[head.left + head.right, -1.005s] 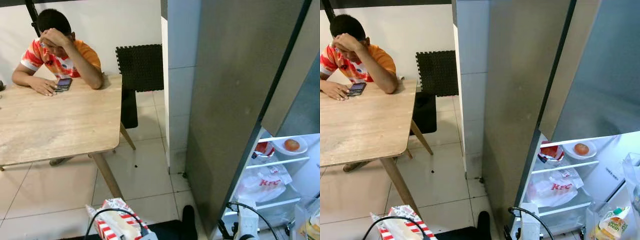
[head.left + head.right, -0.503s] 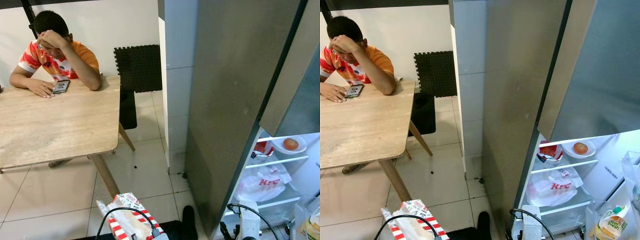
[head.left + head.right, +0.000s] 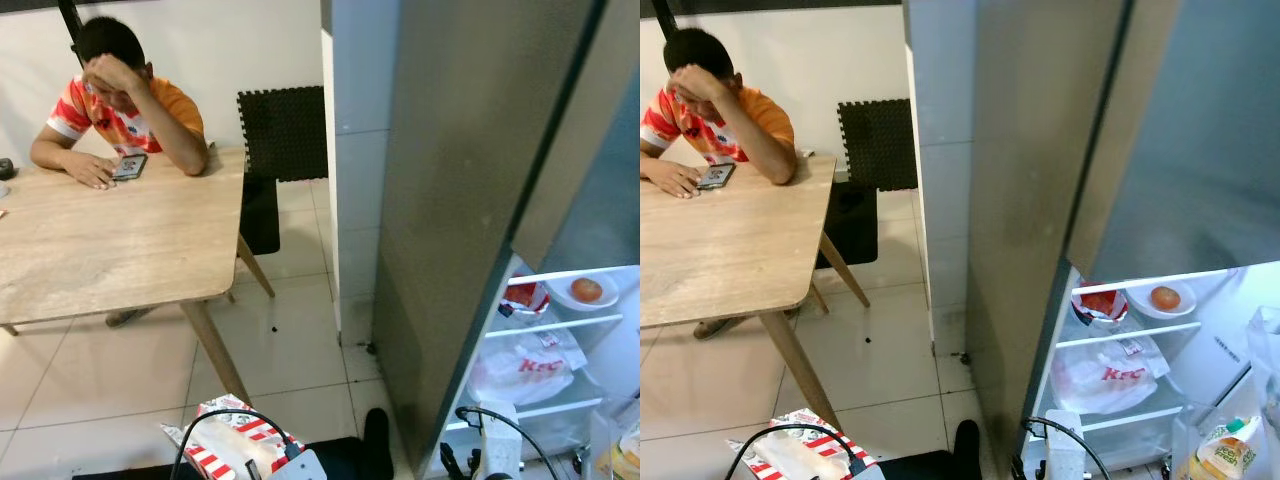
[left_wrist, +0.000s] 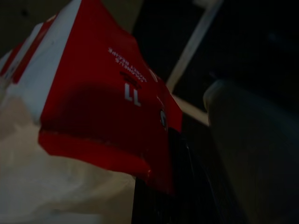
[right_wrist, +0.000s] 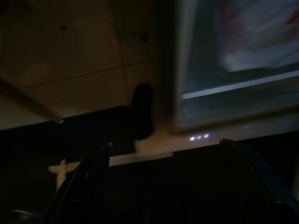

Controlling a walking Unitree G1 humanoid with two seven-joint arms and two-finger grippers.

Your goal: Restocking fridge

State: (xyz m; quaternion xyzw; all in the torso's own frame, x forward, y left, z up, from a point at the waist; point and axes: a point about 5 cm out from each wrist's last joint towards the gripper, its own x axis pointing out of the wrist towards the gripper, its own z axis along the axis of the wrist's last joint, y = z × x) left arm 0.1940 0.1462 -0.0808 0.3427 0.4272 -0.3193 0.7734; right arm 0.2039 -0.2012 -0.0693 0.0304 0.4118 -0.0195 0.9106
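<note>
Tiled kitchen floor [image 3: 290,350], white wall at 12 o'clock, and a wooden table [image 3: 110,235] sitting over at 10 o'clock with a person [image 3: 115,95] leaning on it, head propped on one hand, looking at a phone [image 3: 130,166]. A black chair [image 3: 283,135] is standing just past the table corner.

The fridge [image 3: 1160,370] is taking up the whole 3 o'clock side, door [image 3: 470,180] swung open. Inside there's already a plate with something round and orange [image 3: 1165,297] on the upper shelf, a red packet [image 3: 1100,302] beside it, and a white KFC bag [image 3: 1105,375] one shelf down. A juice carton [image 3: 1218,458] is sitting in the door rack at 5 o'clock.

So, progress-wise: I'd say it's partway at best. The red-and-white striped box [image 3: 235,448] is down at 6 o'clock, low and well apart from the shelves, so it's not in yet.

The left pincer [image 4: 161,163] is carrying that box; in the left wrist view its dark finger is pressing right up against the red panel, clenched on it, arm held low at the robot's front. The right pincer [image 5: 163,154] is hanging low near the fridge's bottom edge, fingers spread apart, gripping nothing.
</note>
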